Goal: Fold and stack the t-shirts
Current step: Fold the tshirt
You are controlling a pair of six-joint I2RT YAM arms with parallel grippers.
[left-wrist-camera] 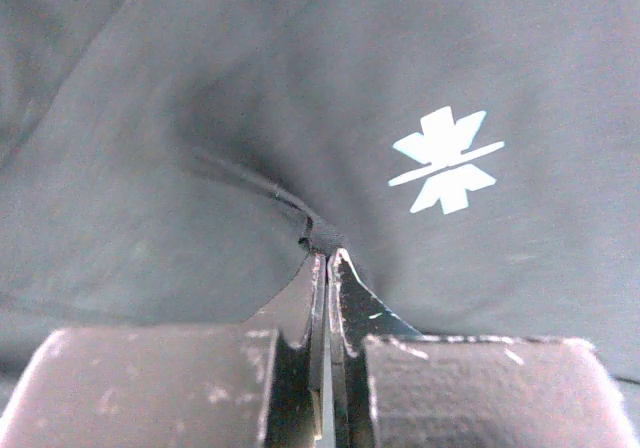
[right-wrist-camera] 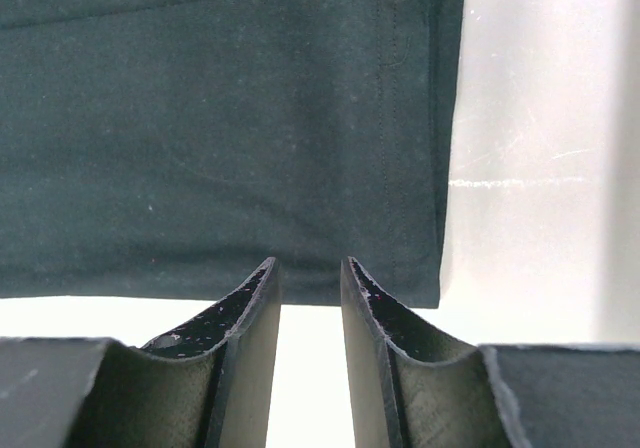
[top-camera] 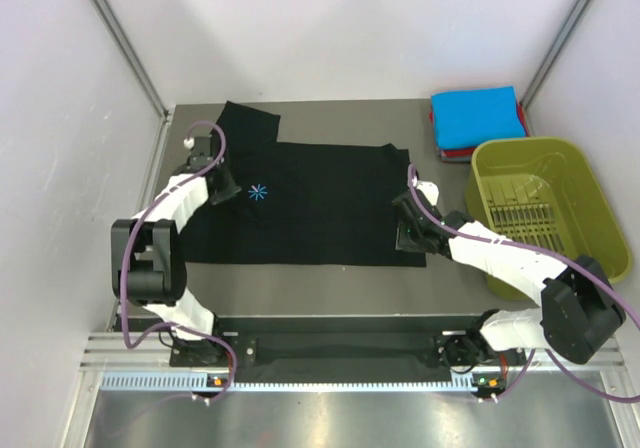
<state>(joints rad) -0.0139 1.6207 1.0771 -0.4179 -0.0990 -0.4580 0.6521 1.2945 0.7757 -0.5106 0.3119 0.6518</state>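
The black shirt (top-camera: 310,203) lies spread flat on the bench (top-camera: 330,288), its body across the middle and one sleeve reaching toward the far left corner. It looks like thin, limp knit: light, soft, nothing to break, and likely to sag and drag instead of holding a shape, so it wants gripping at edges, hems or a pinched-up ridge, not on a flat face. The left pincer (left-wrist-camera: 326,260) is closed tight on just such a ridge, a small tuck of cloth gathered near the chest print (left-wrist-camera: 446,160), with creases radiating from the bite. The right pincer (right-wrist-camera: 310,273) hangs at the near right corner of the shirt, its jaws partly apart with bare bench between them, holding nothing; the stitched hem (right-wrist-camera: 390,118) just ahead of it looks the firmest place to take. The blue shirt (top-camera: 478,116) sits folded on a red one (top-camera: 458,153) at the far right, beside the green basket (top-camera: 540,213). The only marking is that light-blue starburst; no lettering or label can be read.
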